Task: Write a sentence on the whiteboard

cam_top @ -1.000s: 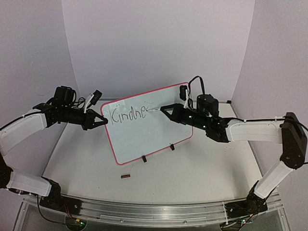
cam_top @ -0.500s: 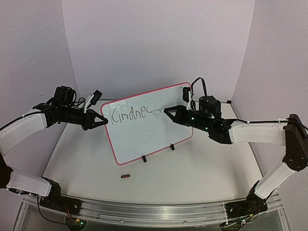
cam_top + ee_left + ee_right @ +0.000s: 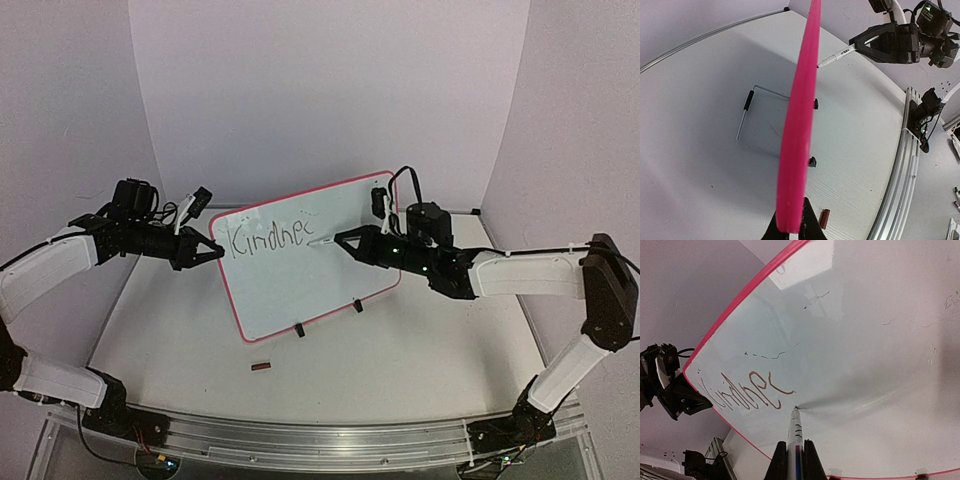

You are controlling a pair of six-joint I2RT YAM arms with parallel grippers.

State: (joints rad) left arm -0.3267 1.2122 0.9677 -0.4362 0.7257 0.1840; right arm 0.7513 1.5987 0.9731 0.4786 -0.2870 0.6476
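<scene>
We have the whiteboard point(image 3: 310, 285) standing on its two clip feet in the middle of the desk point(image 3: 400, 370). It is turned so that its long edge climbs toward the right in the overhead view. Our left end effector point(image 3: 214, 252) is clamped on the red rim at the board's left edge, with its fingers point(image 3: 811, 227) pinching the rim from both sides. Our right end effector point(image 3: 342, 240) is closed tight on a marker point(image 3: 325, 241), whose long axis points leftward out of the fingers toward the board face.

The sentence point(image 3: 265, 238) reads "Kindne" plus a partial stroke, running across the upper left of the board. In the right wrist view the marker tip looks to be touching the surface just past the last letter.

What the next move turns on is that the blank stretch lies to the right of the tip. It runs along the board's long axis and back toward the right arm. We judge that the next strokes should travel that way while the left arm braces the rim.
</scene>
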